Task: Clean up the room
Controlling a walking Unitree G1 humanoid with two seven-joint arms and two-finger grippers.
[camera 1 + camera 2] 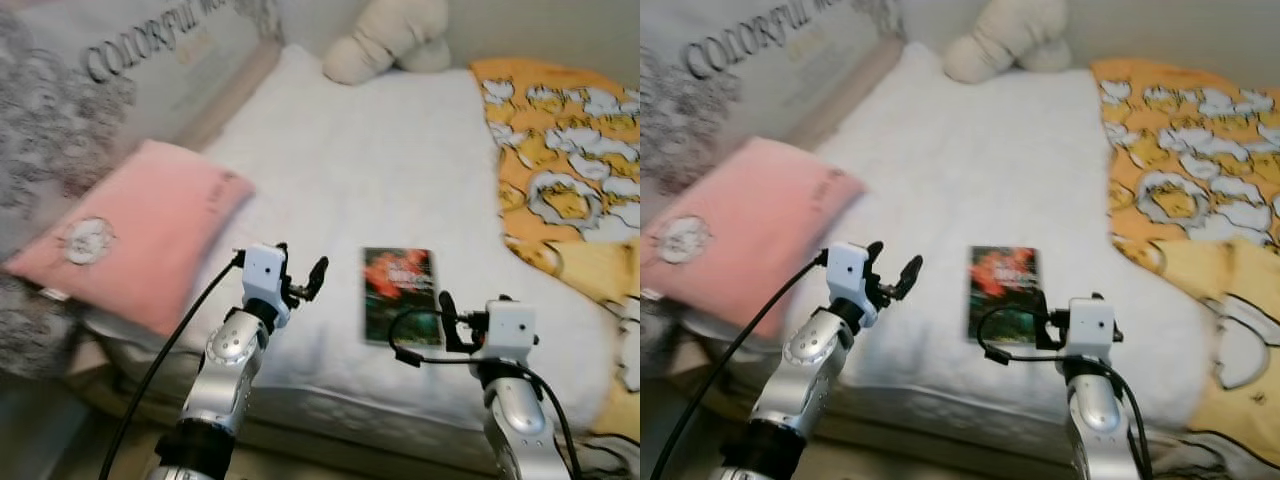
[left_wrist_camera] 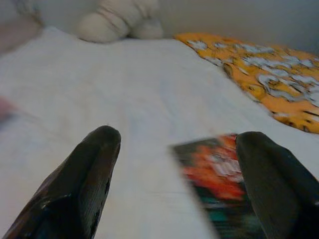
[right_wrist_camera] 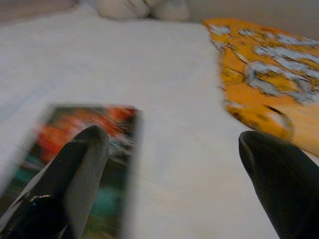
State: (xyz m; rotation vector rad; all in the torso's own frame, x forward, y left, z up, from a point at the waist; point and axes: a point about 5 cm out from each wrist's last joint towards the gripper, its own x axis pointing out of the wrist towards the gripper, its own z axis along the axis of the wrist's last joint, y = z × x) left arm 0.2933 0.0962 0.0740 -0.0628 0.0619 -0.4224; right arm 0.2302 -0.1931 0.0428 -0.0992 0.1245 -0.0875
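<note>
The bed (image 1: 380, 170) stretches away under a white cover, a broad bare stretch running down its middle. An orange patterned blanket (image 1: 565, 160) drapes its right edge; a grey pillow printed "COLORFUL" (image 1: 120, 60) and a pink pillow (image 1: 130, 235) line the left edge, and a cream plush toy (image 1: 390, 40) sits at the far end. A book (image 1: 402, 295) with a red and green cover, lettering too blurred to read, lies flat near the front edge. The left pincer (image 1: 303, 275) hovers spread wide just left of it; the right pincer (image 3: 174, 149), fingers wide apart, hangs over its near right corner.
</note>
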